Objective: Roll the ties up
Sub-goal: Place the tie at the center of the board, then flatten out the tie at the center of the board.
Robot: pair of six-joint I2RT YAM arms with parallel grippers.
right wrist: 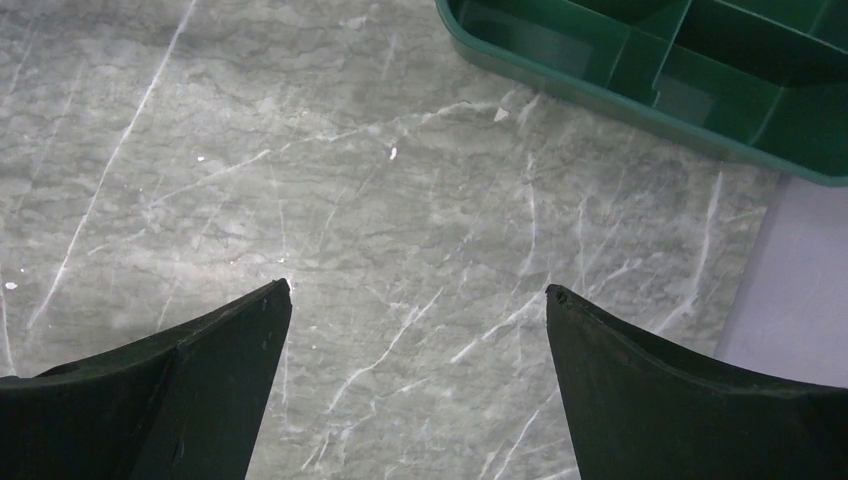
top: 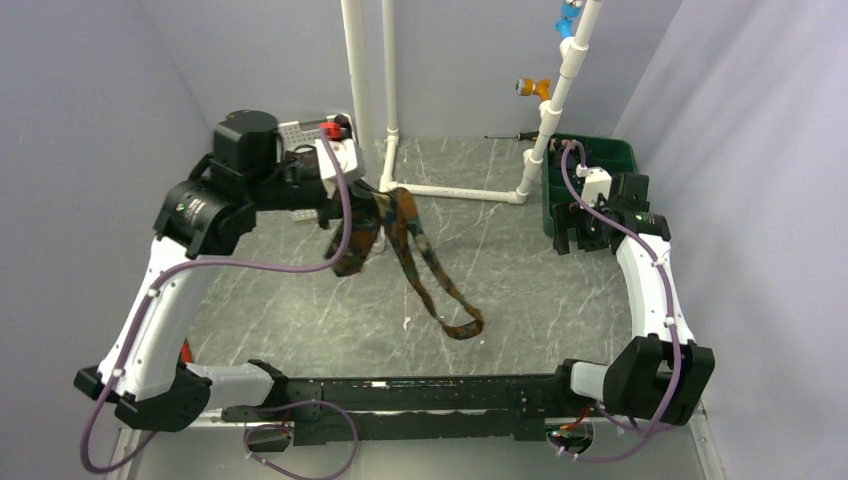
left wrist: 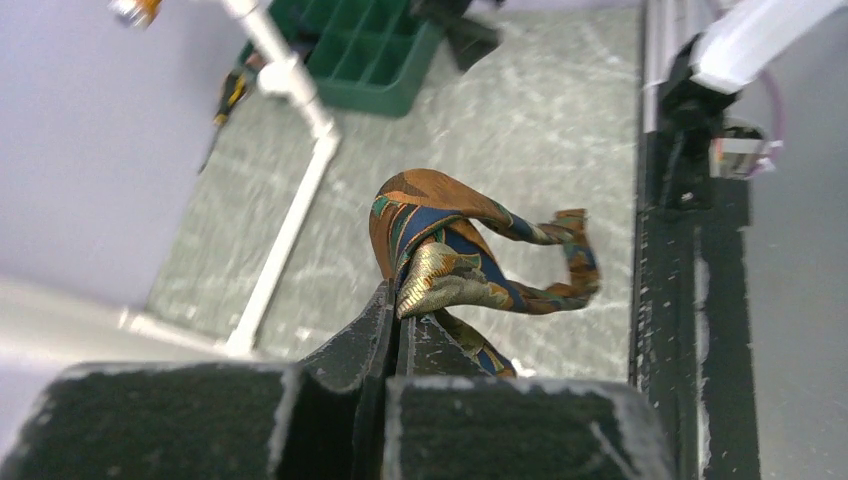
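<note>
One tie (top: 405,235), dark brown with a mottled orange, teal and blue print, hangs from my left gripper (top: 362,198) high above the table. Its wide end droops at the left and its narrow end loops down to the table surface in the top view. In the left wrist view my left gripper (left wrist: 402,300) is shut on a fold of the tie (left wrist: 440,250). My right gripper (top: 582,232) is open and empty, low over the bare table beside the green tray; its fingers (right wrist: 215,350) stand wide apart. No other tie shows.
A green divided tray (top: 625,160) stands at the back right, also in the right wrist view (right wrist: 640,80). A white pipe frame (top: 460,190) stands at the back middle. A screwdriver (top: 510,136) lies by the back wall. Purple cables run along both arms.
</note>
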